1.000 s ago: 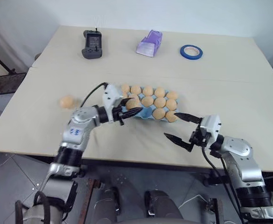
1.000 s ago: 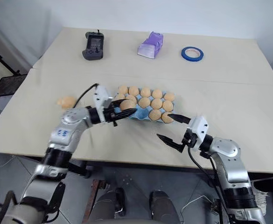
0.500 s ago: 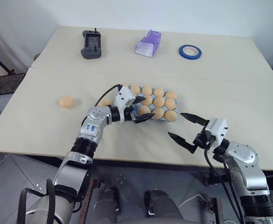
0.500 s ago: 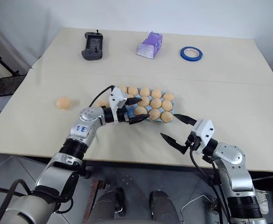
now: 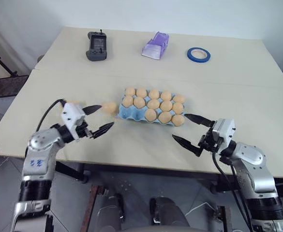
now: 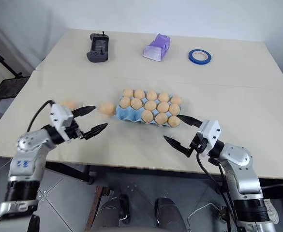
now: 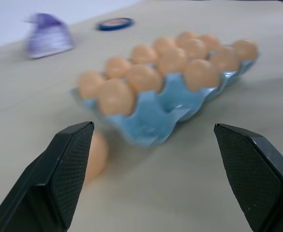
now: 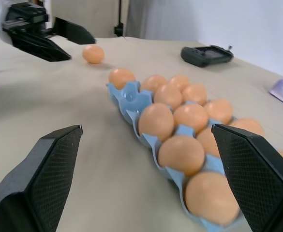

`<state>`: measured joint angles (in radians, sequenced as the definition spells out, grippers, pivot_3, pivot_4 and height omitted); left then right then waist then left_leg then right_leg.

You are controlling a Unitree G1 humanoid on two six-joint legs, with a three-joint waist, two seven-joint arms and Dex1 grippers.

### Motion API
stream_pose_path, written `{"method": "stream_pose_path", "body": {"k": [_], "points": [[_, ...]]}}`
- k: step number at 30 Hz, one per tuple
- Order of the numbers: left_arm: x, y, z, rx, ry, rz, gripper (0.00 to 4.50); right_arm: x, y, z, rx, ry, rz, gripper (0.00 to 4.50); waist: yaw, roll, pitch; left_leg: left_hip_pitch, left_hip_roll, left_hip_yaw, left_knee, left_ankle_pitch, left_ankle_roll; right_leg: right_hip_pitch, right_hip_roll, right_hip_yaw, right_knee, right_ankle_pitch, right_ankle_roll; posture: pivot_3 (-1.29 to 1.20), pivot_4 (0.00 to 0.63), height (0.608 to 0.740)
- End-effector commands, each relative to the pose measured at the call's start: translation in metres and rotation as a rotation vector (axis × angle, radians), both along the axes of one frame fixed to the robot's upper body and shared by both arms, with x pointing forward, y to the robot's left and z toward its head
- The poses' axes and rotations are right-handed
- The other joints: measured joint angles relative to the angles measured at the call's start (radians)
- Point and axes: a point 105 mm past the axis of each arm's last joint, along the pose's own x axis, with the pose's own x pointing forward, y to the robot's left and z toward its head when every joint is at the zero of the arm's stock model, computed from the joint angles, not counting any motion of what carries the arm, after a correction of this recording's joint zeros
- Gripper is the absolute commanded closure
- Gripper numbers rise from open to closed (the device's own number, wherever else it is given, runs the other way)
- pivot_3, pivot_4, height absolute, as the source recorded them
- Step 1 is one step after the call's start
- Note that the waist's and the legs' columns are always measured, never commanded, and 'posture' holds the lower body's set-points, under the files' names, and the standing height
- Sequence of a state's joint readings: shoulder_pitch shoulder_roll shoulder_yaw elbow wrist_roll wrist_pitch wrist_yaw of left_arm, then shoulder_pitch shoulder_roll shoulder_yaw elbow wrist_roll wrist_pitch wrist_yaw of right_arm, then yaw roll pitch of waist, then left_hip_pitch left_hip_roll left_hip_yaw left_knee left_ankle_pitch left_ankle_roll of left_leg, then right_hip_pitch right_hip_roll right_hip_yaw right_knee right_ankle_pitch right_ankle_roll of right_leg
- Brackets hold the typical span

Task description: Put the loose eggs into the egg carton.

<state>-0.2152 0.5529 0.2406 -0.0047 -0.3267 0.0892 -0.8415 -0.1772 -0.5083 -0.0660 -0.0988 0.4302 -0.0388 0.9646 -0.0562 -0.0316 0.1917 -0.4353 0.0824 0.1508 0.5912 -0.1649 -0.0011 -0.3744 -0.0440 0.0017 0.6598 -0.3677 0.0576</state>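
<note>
Egg carton (image 5: 151, 109) sits mid-table, light blue, cups nearly all filled with pale orange eggs; I count two empty cups at its near-left corner. Two loose eggs lie on the table to its left: one egg (image 5: 109, 107) just beside the carton's left end, apparently touching or nearly so, and a second egg (image 6: 69, 104) further left, partly hidden in the head views behind my left gripper's body.

The right wrist view shows that far egg (image 8: 93, 53) clearly, alone on the bare surface near the left gripper (image 8: 54, 37). The left wrist view shows the near egg (image 7: 96, 155) tucked behind one black finger (image 7: 64, 174), beside the carton's corner; whether it touches the pulp I cannot tell.

Surface: beige table (image 5: 238, 96), two slabs with a seam across. At the far edge, a black handheld controller (image 5: 96, 45), a lilac plastic packet (image 5: 155, 44), a blue tape roll (image 5: 198, 54). White wall behind; grey tiled floor below.

Left gripper (image 5: 97, 120) holds nothing, fingers spread wide, pointing toward the near egg from the left, short of it. Right gripper (image 5: 193, 132) also spread wide and empty, hovering just off the carton's near-right corner.
</note>
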Motion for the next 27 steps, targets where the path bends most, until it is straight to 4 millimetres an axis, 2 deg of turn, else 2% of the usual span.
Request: {"method": "stream_pose_path", "body": {"k": [1,4,6,9,14,18,22,27], "points": [[-0.021,0.029,0.005,-0.034,-0.025,0.107,0.12,-0.001,0.004,0.003,-0.01,-0.023,0.063,0.0,-0.001,0.0,0.0,0.0,0.0,0.0,0.0,0.0,0.0,0.0,0.0,0.0,0.0,0.0,0.0,0.0,0.15,0.74],[-0.039,0.054,-0.014,-0.051,0.029,0.216,0.12,0.001,0.01,0.002,-0.021,-0.055,0.109,0.0,-0.003,0.0,0.0,0.0,0.0,0.0,-0.002,0.0,0.0,-0.001,-0.001,0.0,-0.001,-0.001,-0.001,0.0,0.15,0.74],[-0.046,0.06,-0.017,-0.061,0.032,0.254,0.12,0.002,0.013,0.002,-0.017,-0.067,0.129,0.0,-0.004,0.0,0.0,0.0,0.0,0.0,-0.004,0.0,0.0,-0.001,-0.001,0.0,-0.002,-0.001,-0.002,0.0,0.15,0.74],[-0.049,0.06,-0.021,-0.061,0.049,0.278,0.12,0.003,0.017,0.001,-0.012,-0.079,0.154,0.0,0.0,0.0,0.0,0.0,0.0,-0.001,-0.004,-0.001,0.0,-0.002,-0.001,-0.001,-0.002,-0.002,-0.004,0.0,0.15,0.74],[-0.044,0.044,-0.017,-0.08,0.043,0.237,0.12,0.004,0.02,-0.001,-0.011,-0.074,0.163,0.0,-0.003,0.0,0.0,-0.001,-0.001,-0.001,-0.007,-0.001,0.0,-0.001,-0.002,-0.001,-0.005,-0.002,-0.004,0.0,0.15,0.74],[-0.019,0.031,-0.01,-0.105,0.023,0.207,0.12,0.005,0.021,0.0,-0.01,-0.072,0.16,0.0,0.002,0.0,0.0,-0.001,-0.001,-0.001,-0.01,0.0,-0.001,-0.002,-0.002,-0.002,-0.006,-0.002,-0.004,0.0,0.15,0.74],[0.017,0.017,-0.007,-0.077,0.011,0.198,0.12,0.006,0.021,0.003,-0.008,-0.074,0.15,0.0,0.001,0.0,0.0,0.0,-0.001,-0.001,-0.009,0.0,-0.001,-0.001,-0.002,-0.003,-0.006,-0.002,-0.004,0.0,0.15,0.74],[0.063,0.011,-0.006,-0.1,0.022,0.239,0.12,0.003,0.019,0.004,-0.003,-0.081,0.119,0.0,0.001,0.0,0.0,-0.001,-0.001,0.0,-0.007,0.001,0.0,-0.002,0.0,-0.002,-0.005,-0.001,-0.002,0.0,0.15,0.74]]}}
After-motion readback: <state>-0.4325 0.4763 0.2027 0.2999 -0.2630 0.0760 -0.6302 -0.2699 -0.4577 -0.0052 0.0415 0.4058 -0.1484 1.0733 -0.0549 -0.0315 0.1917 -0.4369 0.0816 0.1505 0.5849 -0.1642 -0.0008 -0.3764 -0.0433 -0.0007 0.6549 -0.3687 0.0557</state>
